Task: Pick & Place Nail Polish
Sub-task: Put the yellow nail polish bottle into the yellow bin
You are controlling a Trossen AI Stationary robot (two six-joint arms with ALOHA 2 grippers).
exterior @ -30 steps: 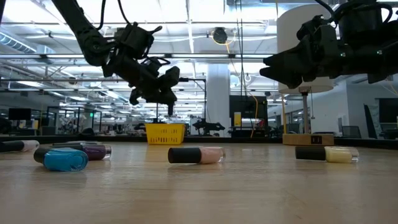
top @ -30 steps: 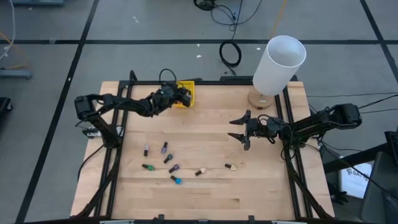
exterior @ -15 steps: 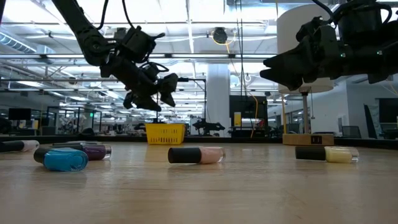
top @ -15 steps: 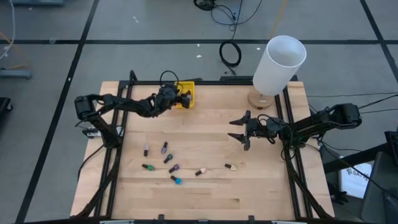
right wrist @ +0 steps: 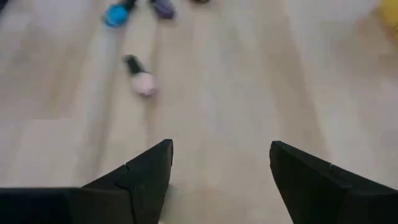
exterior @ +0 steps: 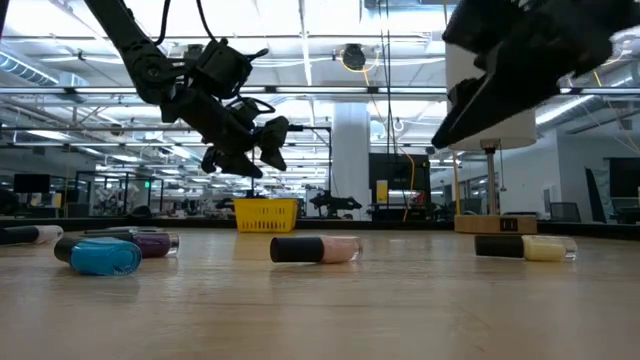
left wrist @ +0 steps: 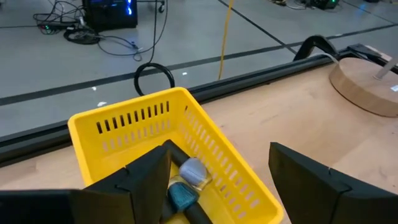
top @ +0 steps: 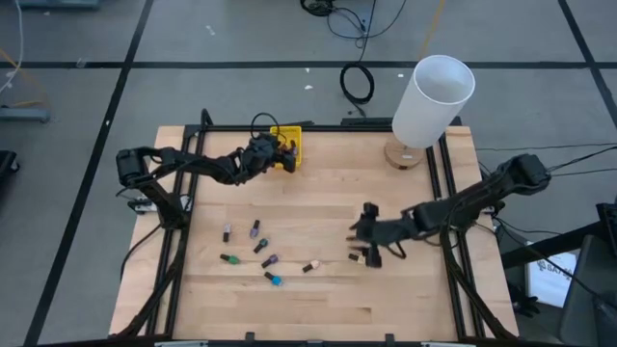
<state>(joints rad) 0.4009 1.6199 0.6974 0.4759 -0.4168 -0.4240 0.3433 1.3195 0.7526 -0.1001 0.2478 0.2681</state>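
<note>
My counter (top: 318, 289) is bare wood across its whole lower strip and through the middle of the high view, with dark rails along the left and right edges. A lamp with a tall white shade (top: 433, 99) on a round wooden base (top: 405, 154) takes the upper right corner, and a yellow bin (top: 288, 145) sits at the upper edge, left of centre.

My left gripper (top: 281, 151) hangs over the bin with its fingers spread and nothing between them. My right gripper (top: 364, 242) is low over the wood at centre right, fingers wide apart and empty, just beside a beige bottle (top: 356, 257) lying below it in the high view.

The other nail polish bottles (top: 255, 228) lie scattered at lower left of centre: a purple one, a green one (top: 229, 258), a blue one (top: 274, 280), a teal one (top: 309, 267) and a few more, all apart from each other and from both grippers.

Only my left wrist view looks inside the bin (left wrist: 205, 143), where two bottles, one pale blue (left wrist: 194, 171) and one teal (left wrist: 182, 195), rest on its floor between my fingers (left wrist: 146, 177). The low view shows the bottles lying on their sides, a pink one (exterior: 315, 249) nearest the centre. My right wrist view shows open wood between my fingers (right wrist: 149, 171), with a pink bottle (right wrist: 140, 80) farther off.
</note>
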